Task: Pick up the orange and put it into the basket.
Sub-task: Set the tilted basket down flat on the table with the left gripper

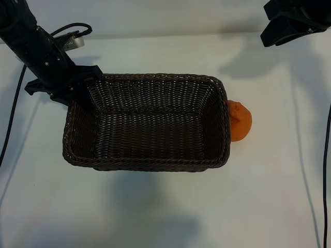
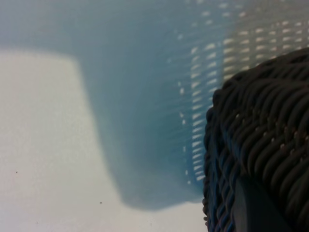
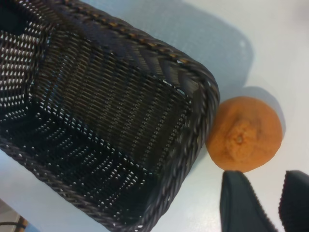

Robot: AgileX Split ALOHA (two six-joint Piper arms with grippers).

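The large rectangular dark brown woven wicker basket (image 1: 146, 122) occupies the centre of the exterior frame on the white table (image 1: 155, 206), and the matte orange, roundish fruit with a knobby bump, the orange (image 1: 239, 120), lies on the table at centre right, touching the outside of the basket's right end wall. The left gripper (image 1: 77, 93), at upper left, is clamped on the basket's upper-left corner rim. The right gripper (image 3: 263, 200) hangs at the upper right of the exterior frame, well apart from the orange, jaws moderately parted and holding nothing; no brand, label or writing is legible anywhere.
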